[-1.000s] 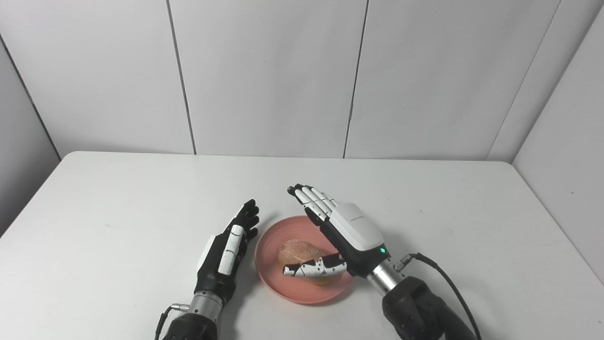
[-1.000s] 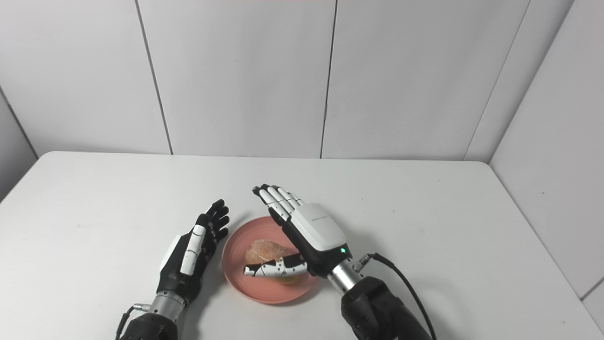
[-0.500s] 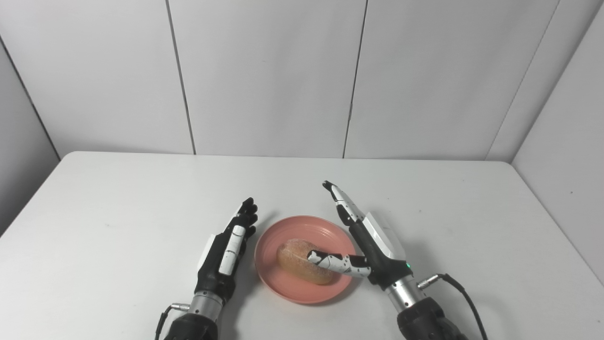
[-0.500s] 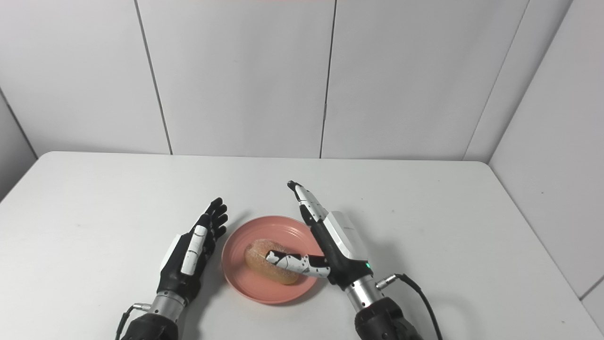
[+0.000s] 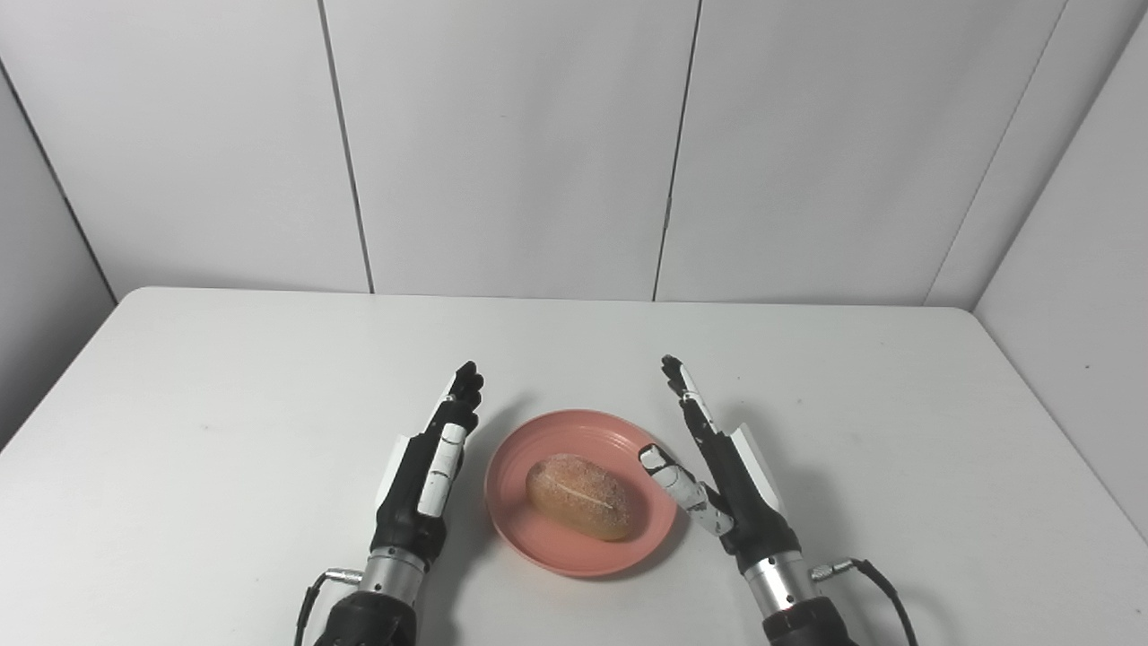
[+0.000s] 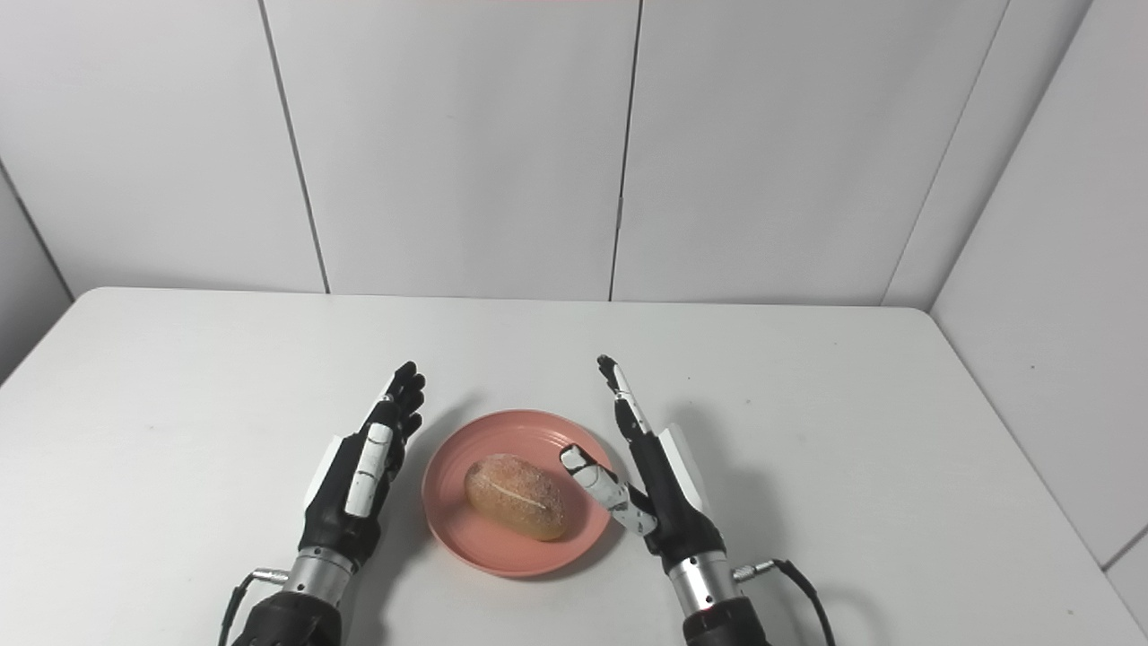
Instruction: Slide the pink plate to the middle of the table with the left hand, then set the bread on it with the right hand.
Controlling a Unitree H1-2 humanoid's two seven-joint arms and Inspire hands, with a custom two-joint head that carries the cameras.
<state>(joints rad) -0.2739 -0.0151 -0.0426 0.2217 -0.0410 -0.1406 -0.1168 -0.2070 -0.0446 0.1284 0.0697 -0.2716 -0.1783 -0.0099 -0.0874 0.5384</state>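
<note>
White matte surface (image 5: 224, 404), grey panelled walls behind.

Left: black-and-white robotic left hand (image 5: 428, 471) stands on its edge, palm facing right toward the plate. Its fingers (image 5: 462, 390) are straight and pressed together, pointing away from the robot, holding nothing. Hand sits just beside the plate's left rim; a narrow strip of surface shows between them, so apart, not touching.

Centre: round pink plastic plate (image 5: 538, 440) with concentric ridges lies flat near the middle of the surface, toward the robot's side. On it, an oval brown bread roll (image 5: 579, 495) with a pale slit along its top lies lengthwise, angled from upper left to lower right. Roll rests in the plate's well, free of both hands.

Right: black-and-white robotic right hand (image 5: 726, 475) also on its edge, palm facing left toward the plate, empty. Its fingers (image 5: 679, 381) are straight and together, pointing away from the robot; the thumb (image 5: 674, 483) is splayed out leftward, its tip over the plate's right rim. Whether the thumb touches the rim cannot be told. A black cable (image 5: 883, 597) leaves the wrist at lower right.
</note>
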